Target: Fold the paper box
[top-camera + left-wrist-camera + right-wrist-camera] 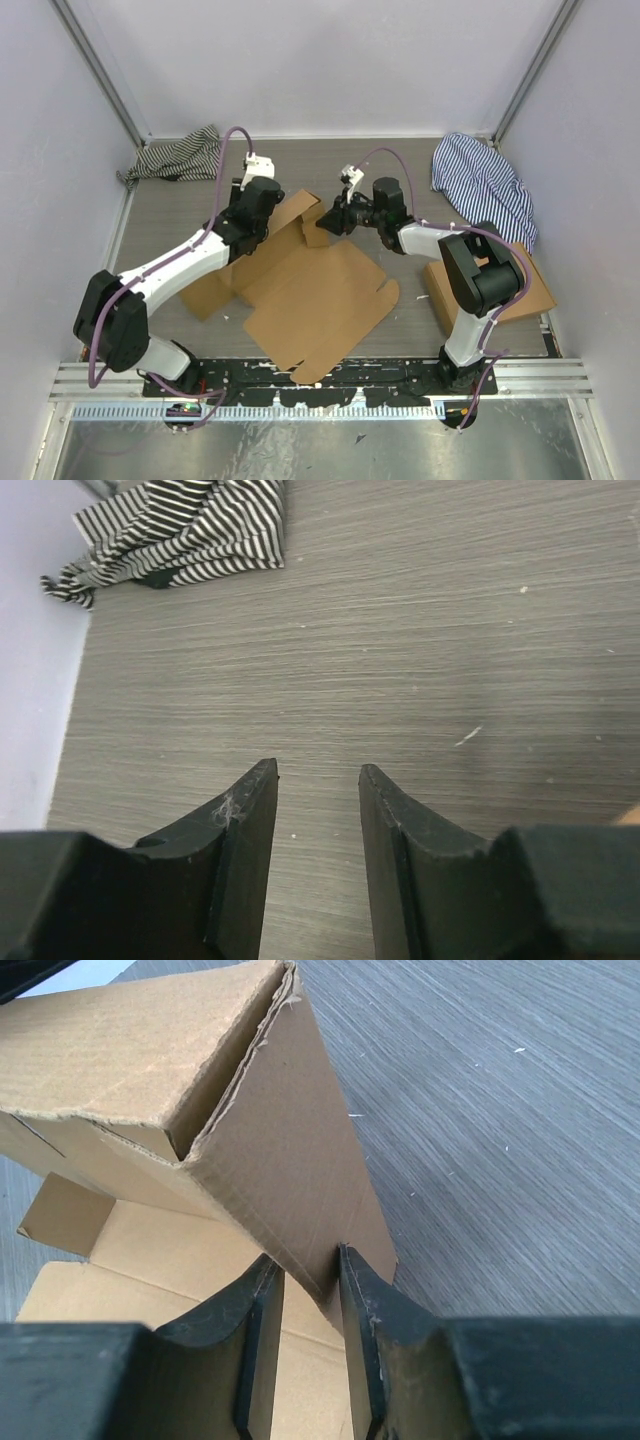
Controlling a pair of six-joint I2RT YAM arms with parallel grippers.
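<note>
From my station I see a grey wood-grain table [310,165] boxed in by plain pale walls [330,60] at nine, twelve and three o'clock, a metal rail [540,378] along its six o'clock edge, evenly lit.

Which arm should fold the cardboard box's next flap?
Right. The right end effector is part open at a raised flap of the die-cut brown cardboard box; the left end effector hangs open over grey table.

Build matches on both sides, I note: left arm [170,268] and right arm [464,342] each show white links, bulky black joint housings and one purple cable [237,129] alongside. Left hand [318,780] fingers [245,840]: matte black wedges, dust-flecked.
</note>
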